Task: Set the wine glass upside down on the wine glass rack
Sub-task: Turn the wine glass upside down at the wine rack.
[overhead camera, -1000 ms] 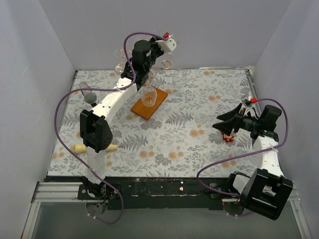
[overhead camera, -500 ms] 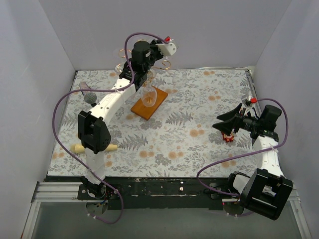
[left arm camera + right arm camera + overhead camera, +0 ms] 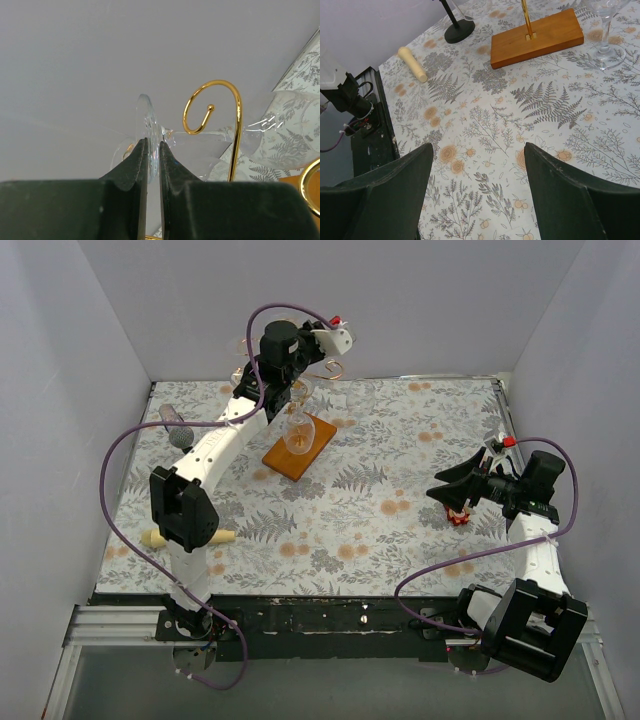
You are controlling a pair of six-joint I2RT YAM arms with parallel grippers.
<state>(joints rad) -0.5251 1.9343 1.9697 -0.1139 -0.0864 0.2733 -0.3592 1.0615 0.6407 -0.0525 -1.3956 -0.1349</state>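
Observation:
My left gripper (image 3: 152,145) is shut on the round foot of the wine glass (image 3: 149,120), pinching its thin edge. The stem runs right to the bowl (image 3: 280,135), passing just below a gold curled arm (image 3: 212,107) of the wine glass rack. Whether stem and wire touch I cannot tell. From above, the left gripper (image 3: 307,331) is up among the rack's wire arms (image 3: 330,368), and the bowl (image 3: 297,435) hangs down over the wooden base (image 3: 312,430). My right gripper (image 3: 452,492) is open and empty at the right side, its fingers (image 3: 400,175) wide over the patterned cloth.
A second glass (image 3: 607,35) stands upright on the cloth beyond the rack base (image 3: 540,35). A black microphone stand (image 3: 459,31) and a cream cylinder (image 3: 412,64) lie at the left. A small red object (image 3: 460,518) sits under the right arm. White walls enclose the table.
The left arm has shifted slightly with the glass still in its grip, near the rack's top. The right arm has not moved.

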